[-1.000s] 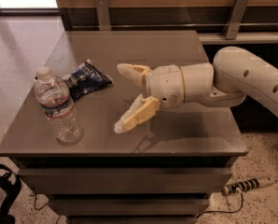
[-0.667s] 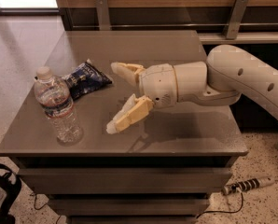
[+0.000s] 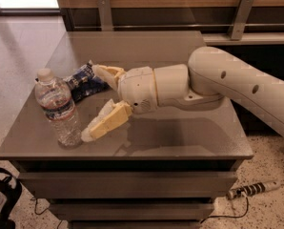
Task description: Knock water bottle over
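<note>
The water bottle (image 3: pixel 59 109) is a small clear ribbed plastic bottle with a white cap and a thin label band. It stands upright near the front left corner of the grey table (image 3: pixel 180 137). My gripper (image 3: pixel 92 101) reaches in from the right, just right of the bottle, with its two cream fingers spread open. The near fingertip (image 3: pixel 88 134) is very close to the bottle's base; I cannot tell whether it touches. The far finger (image 3: pixel 104 72) lies over the dark blue snack bag (image 3: pixel 85 82).
The dark blue snack bag lies behind the bottle. The table's left and front edges are close to the bottle. A wooden bench with metal brackets (image 3: pixel 240 13) runs behind the table. A cable and plug (image 3: pixel 249 190) lie on the floor at the right.
My gripper has moved left across the table toward the bottle, its fingers staying spread. The bottle still stands upright in the same place.
</note>
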`<state>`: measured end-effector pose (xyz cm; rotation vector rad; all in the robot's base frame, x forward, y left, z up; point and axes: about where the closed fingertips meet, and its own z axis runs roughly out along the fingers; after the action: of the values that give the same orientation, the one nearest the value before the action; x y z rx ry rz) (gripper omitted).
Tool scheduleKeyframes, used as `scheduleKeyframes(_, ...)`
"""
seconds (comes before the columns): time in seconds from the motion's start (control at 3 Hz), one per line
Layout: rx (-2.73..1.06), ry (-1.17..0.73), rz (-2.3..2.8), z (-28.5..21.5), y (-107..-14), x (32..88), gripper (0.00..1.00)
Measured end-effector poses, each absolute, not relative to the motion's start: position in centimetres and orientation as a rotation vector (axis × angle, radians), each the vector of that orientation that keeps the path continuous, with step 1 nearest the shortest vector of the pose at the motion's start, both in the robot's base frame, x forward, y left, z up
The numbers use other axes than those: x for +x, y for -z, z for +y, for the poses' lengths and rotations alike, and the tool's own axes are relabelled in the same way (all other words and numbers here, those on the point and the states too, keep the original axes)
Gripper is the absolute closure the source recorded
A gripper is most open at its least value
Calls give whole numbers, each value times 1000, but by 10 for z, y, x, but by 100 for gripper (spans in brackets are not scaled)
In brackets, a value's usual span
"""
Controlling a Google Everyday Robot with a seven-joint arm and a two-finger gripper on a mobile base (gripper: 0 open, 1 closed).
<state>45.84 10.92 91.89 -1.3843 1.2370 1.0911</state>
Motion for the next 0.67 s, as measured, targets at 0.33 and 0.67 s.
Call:
scheduleKeyframes(0.33, -1384, -1090, 1237, 109, -919, 459, 0)
scheduleKeyframes(0.67, -1390, -1104, 1245, 117, -916, 459, 0)
